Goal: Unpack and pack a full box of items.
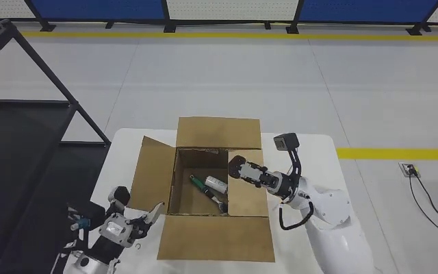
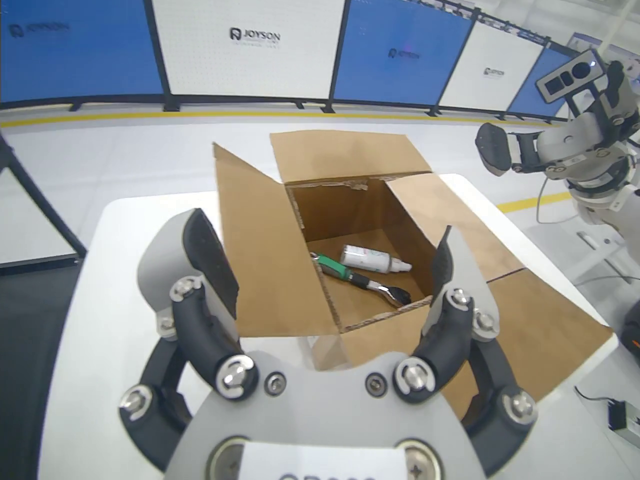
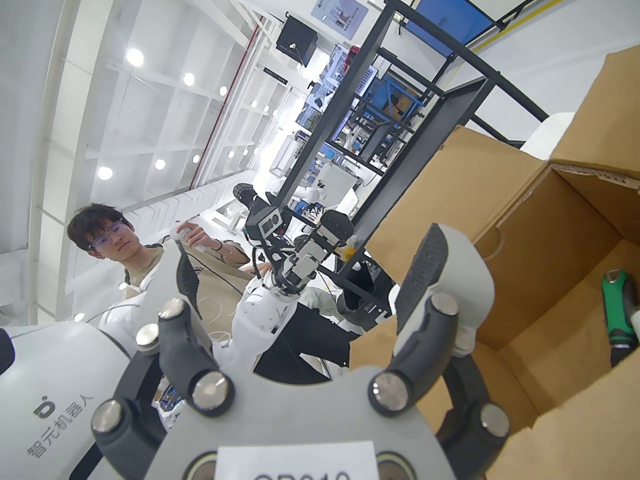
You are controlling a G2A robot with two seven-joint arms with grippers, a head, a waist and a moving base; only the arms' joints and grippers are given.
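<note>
Box [image 1: 219, 132] sits open mid-desk [image 1: 130, 147], flaps out. Two items lie on its floor, touching or nearly so: white bottle [image 1: 217, 183] on its side and a green-handled tool [image 1: 200, 183] just beside it. Right end effector [image 1: 236, 166] hangs over the right-side flap at the edge of the opening, fingers spread wide, nothing held. Left end effector [image 2: 324, 232] is off the box's near-left corner above the desk, also wide open and empty. Step in hand looks like unpacking, with the left arm best placed to go in. To do it well: clear the flap edge first and drop straight down so a finger doesn't catch the cardboard. Take the bottle across its body, not end-on, because it will likely roll. Leave room from the tool so only one item gets pinched. Keep the right arm clear of the opening, or use it to steady the box if it shifts.
</note>
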